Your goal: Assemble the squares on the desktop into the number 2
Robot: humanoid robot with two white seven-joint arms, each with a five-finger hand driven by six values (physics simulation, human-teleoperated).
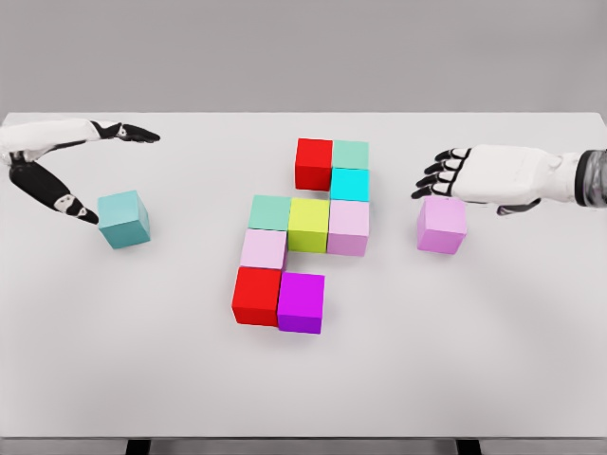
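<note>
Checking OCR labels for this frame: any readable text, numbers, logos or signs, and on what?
None. No printed text, label, brand or sign shows anywhere in the head view.
The cubes, e.g. the teal cube and the pink cube, have plain colored faces.
The table is bare white, and the left hand and right hand carry no markings.
The cluster of cubes only partly sketches a 2; it is not written text.
</note>
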